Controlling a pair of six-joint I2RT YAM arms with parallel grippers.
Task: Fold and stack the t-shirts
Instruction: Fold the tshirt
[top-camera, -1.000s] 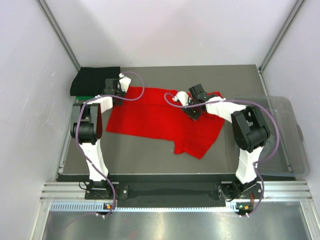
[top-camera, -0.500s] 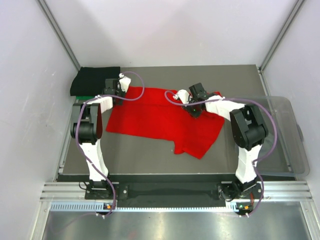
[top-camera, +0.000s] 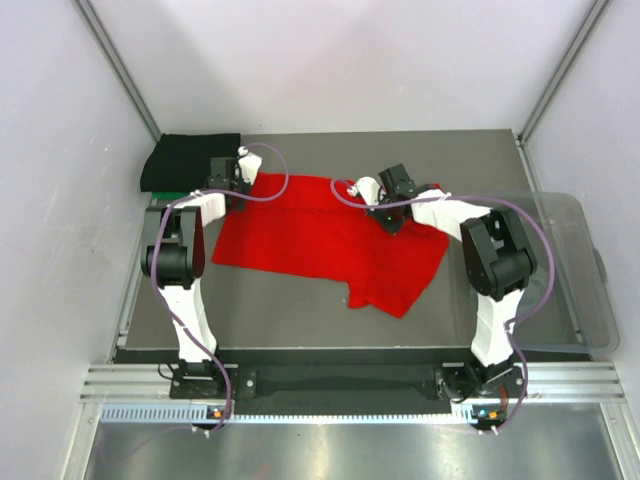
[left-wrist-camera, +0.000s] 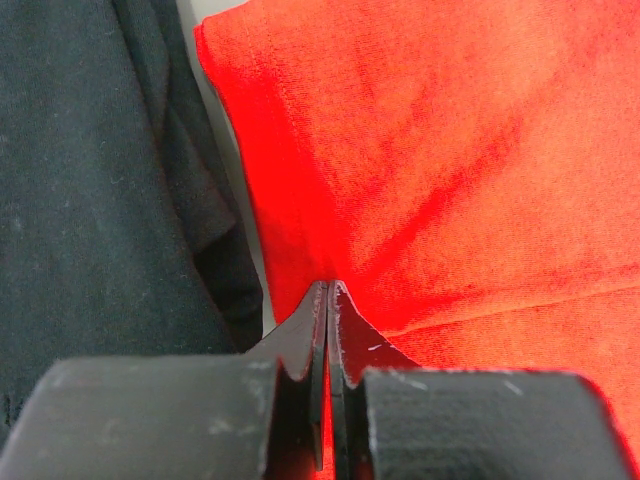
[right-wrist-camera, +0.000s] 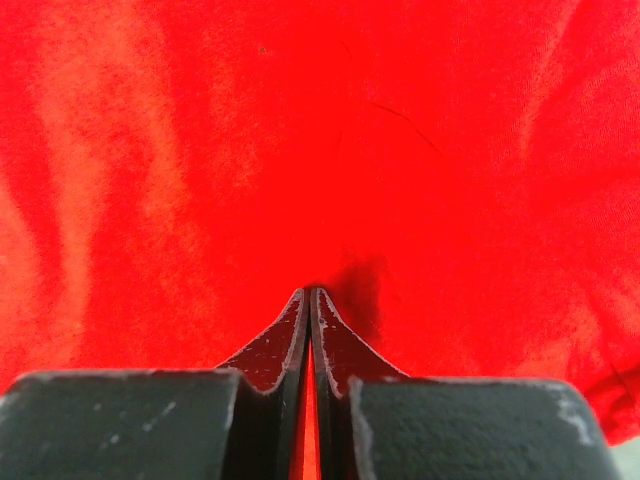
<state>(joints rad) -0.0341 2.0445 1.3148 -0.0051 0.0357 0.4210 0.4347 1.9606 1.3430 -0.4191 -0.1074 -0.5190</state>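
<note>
Gripper on right (right-wrist-camera: 308, 291) edged farther, shut just above red t-shirt (top-camera: 310, 238).

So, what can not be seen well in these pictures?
- Top view: the red t-shirt far edge, covered by the left hand and right hand.
- Top view: a green strip at the black t-shirt near edge, mostly hidden by it and the left arm; what it is, unclear.
- Wrist views: how many cloth layers the shut left hand pinches, hidden inside the grip.
</note>
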